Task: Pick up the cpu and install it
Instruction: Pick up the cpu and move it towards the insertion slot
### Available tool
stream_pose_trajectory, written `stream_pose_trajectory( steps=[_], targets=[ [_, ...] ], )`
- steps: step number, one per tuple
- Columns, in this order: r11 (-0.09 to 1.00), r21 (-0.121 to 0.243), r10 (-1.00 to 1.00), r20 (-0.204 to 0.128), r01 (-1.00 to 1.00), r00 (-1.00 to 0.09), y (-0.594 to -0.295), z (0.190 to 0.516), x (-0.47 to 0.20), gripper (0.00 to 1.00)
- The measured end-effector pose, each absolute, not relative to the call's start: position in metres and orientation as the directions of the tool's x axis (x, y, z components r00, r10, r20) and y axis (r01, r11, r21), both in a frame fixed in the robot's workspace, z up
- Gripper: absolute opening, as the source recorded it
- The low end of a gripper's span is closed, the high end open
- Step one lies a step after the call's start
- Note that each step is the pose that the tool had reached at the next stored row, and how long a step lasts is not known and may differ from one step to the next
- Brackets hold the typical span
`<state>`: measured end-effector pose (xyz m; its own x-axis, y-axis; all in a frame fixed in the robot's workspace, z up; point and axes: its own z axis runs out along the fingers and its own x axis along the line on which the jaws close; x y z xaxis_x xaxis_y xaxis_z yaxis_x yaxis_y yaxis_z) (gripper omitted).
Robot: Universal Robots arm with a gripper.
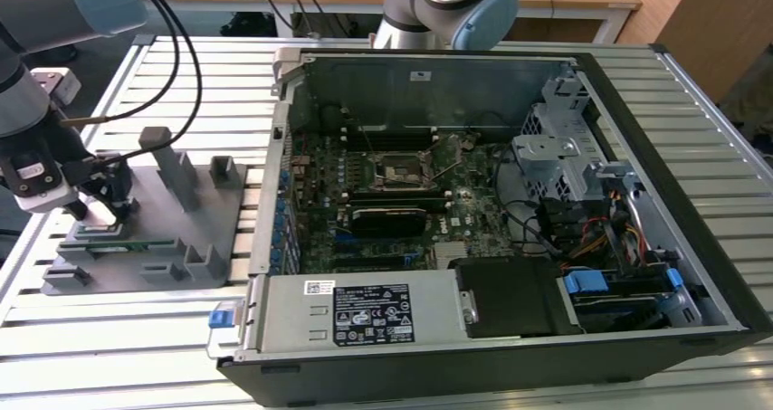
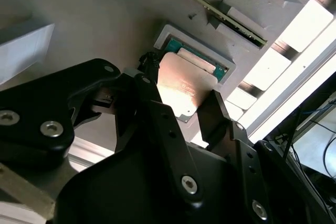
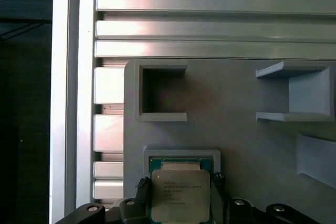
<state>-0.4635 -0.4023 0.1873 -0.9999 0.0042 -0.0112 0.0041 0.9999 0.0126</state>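
At the exterior view's left edge, the gripper is clamping the cpu by two opposite edges at its recess in the grey fixture, apparently holding it level; the motherboard socket is waiting mid-frame, well apart.

Robotics lab or test workshop. Evidence: ribbed aluminium surface carrying an opened computer case and a grey parts holder; robot arm behind it; wooden desk with cables beyond.
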Motion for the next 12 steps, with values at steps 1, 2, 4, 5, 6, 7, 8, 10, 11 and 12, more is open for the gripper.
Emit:
stream_pose_trajectory(
  steps=[1, 2, 4, 5, 6, 7, 8, 10, 11, 12],
  targets=[
    [1.000, 0.013, 0.004, -0.011, 0.004, -1.000, -0.4024, 0.1880, -0.4635, 0.54],
    [1.000, 0.013, 0.004, -0.011, 0.004, -1.000, -0.4024, 0.1887, -0.4635, 0.54],
    [1.000, 0.013, 0.004, -0.011, 0.004, -1.000, -0.4023, 0.1904, -0.4635, 0.54],
    [1.000, 0.013, 0.004, -0.011, 0.004, -1.000, -0.4023, 0.1913, -0.4635, 0.54],
    [1.000, 0.013, 0.004, -0.011, 0.004, -1.000, -0.4023, 0.1922, -0.4635, 0.54],
    [1.000, 0.013, 0.004, -0.011, 0.004, -1.000, -0.4023, 0.1931, -0.4635, 0.54],
    [1.000, 0.013, 0.004, -0.011, 0.004, -1.000, -0.4023, 0.1940, -0.4635, 0.54],
    [1.000, 0.013, 0.004, -0.011, 0.004, -1.000, -0.4023, 0.1949, -0.4634, 0.54],
    [1.000, 0.013, 0.004, -0.011, 0.004, -1.000, -0.4024, 0.1958, -0.4635, 0.54],
    [1.000, 0.013, 0.004, -0.011, 0.004, -1.000, -0.4024, 0.1968, -0.4635, 0.54]
  ],
)
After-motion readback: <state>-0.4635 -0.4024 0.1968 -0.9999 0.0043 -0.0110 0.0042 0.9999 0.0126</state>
